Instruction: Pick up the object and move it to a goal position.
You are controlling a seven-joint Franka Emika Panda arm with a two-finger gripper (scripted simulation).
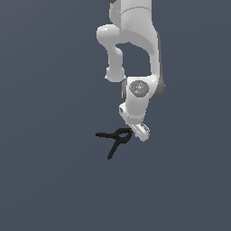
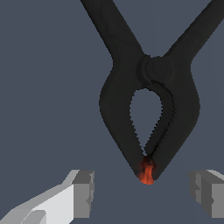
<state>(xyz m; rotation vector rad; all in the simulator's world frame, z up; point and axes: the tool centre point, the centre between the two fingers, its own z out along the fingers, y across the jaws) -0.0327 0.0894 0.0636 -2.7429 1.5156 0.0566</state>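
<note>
The object is a small black spring clamp (image 1: pixel 116 139) lying flat on the grey floor, its two thin handles splayed toward the exterior view's left and its red-orange tip pointing at the arm. In the wrist view the clamp (image 2: pixel 118 109) fills the picture, looped jaw and glowing red-orange tip close to the fingers. My white gripper (image 1: pixel 138 132) hangs low at the clamp's tip end. Its grey fingertips (image 2: pixel 83 192) stand wide apart on either side of the tip, open, touching nothing. The gripper (image 2: pixel 146 192) holds nothing.
The white arm (image 1: pixel 135 54) comes down from the top of the exterior view. A plain dark grey floor (image 1: pixel 49 180) stretches all around.
</note>
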